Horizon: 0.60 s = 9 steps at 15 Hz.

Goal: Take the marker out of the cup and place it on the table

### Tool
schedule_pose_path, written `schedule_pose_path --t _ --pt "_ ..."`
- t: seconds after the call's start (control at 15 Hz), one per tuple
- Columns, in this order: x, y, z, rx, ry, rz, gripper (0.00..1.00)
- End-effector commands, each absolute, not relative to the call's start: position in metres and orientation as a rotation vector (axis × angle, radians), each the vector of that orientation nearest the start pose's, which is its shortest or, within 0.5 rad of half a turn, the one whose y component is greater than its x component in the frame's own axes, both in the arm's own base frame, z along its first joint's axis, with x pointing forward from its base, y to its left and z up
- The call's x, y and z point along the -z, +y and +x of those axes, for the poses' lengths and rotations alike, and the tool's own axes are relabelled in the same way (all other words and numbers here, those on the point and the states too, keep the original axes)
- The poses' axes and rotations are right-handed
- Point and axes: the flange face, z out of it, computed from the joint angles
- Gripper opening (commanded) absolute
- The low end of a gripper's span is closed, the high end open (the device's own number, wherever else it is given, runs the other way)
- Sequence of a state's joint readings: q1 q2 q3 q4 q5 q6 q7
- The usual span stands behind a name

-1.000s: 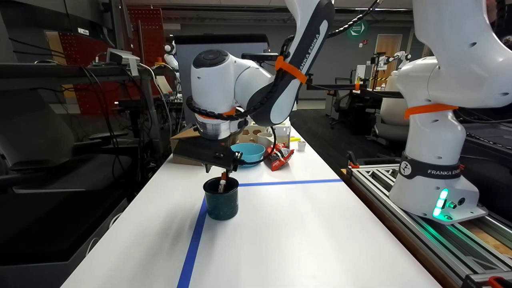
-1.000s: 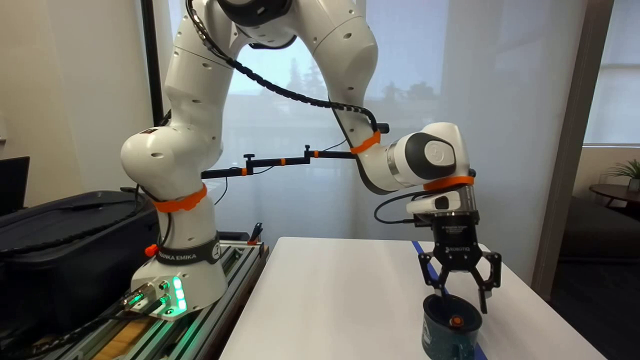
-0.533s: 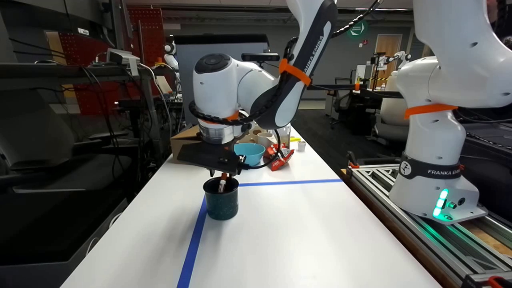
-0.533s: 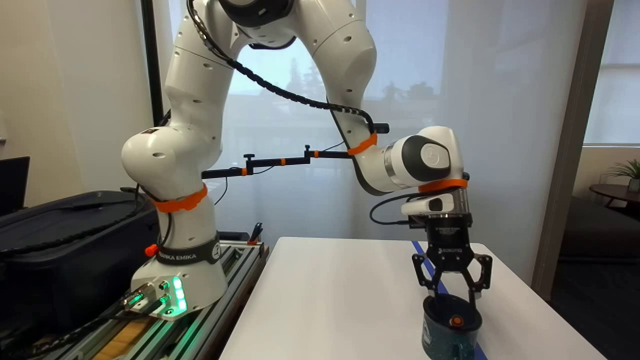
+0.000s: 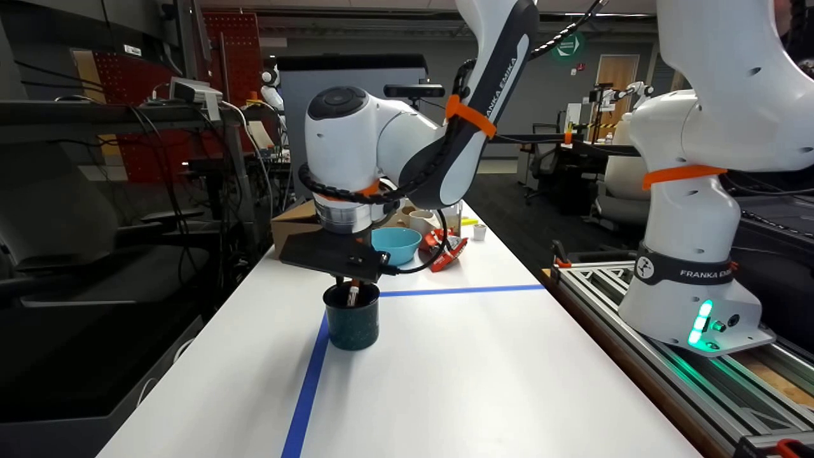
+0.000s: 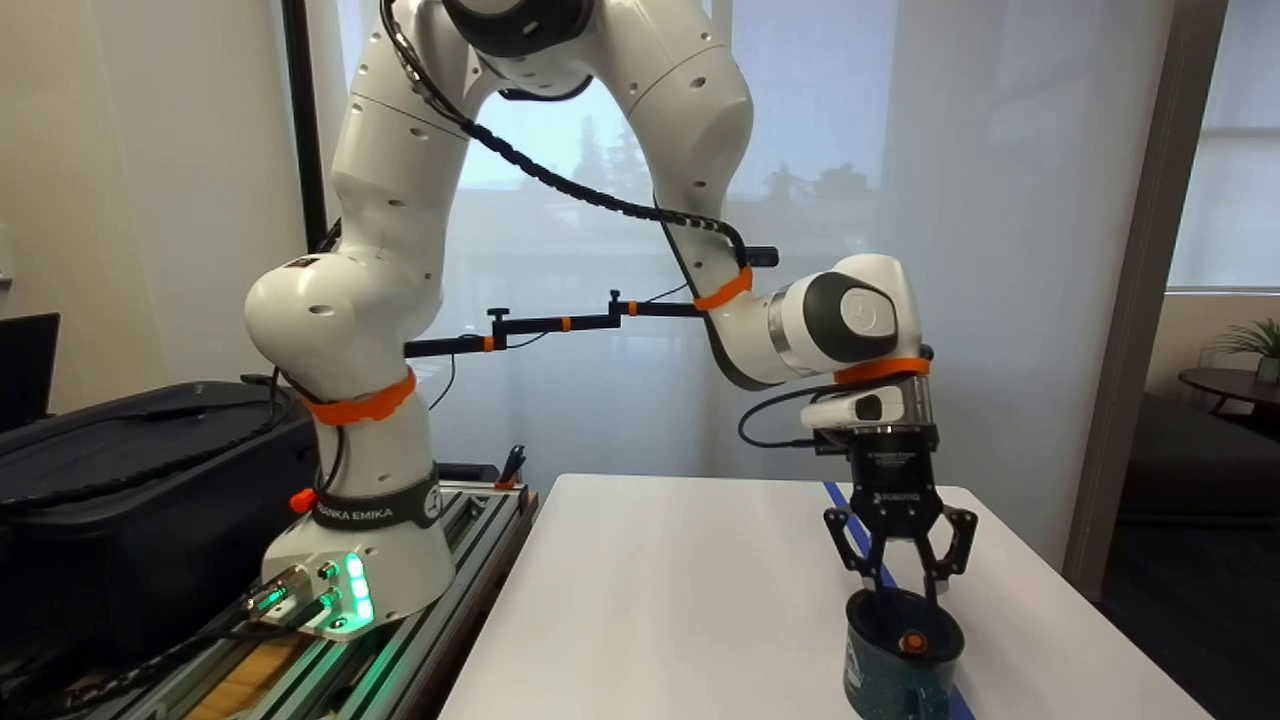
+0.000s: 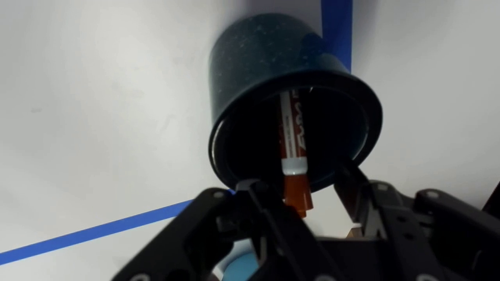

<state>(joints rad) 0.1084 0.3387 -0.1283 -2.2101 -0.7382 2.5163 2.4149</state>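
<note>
Your pincer point(image 7: 298, 178): 2 fingers apart, nothing held. Marker point(image 7: 293, 132) below pincer, leaning inside cup point(image 5: 351, 327), cap point(image 7: 296, 191) end up toward pincer. In wrist view, long axis runs through finger gap, nearer 1 finger. You likely need centring, then closing across cap.

In the wrist view the cup point(image 7: 269, 50) hides the lower end of the marker point(image 7: 293, 136), and my gripper point(image 7: 299, 177) is cut off, its 2 fingers point(image 7: 261, 197) blurred. In an exterior view I miss the near edge of the bench point(image 5: 477, 369); toward its far edge, my arm point(image 5: 340, 143) partly hides a cardboard box point(image 5: 296, 224).
</note>
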Motion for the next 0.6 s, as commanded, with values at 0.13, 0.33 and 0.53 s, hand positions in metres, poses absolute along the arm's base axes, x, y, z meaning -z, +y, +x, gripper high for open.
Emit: schedule_pose_path --t 0.13,0.33,0.53 --pt "-0.216 -0.004 0.551 0.714 2.592 -2.007 0.41" --pt "-0.209 -0.005 0.554 0.711 2.599 -2.011 0.44" --pt "-0.204 -0.006 0.558 0.711 2.602 -2.014 0.45"
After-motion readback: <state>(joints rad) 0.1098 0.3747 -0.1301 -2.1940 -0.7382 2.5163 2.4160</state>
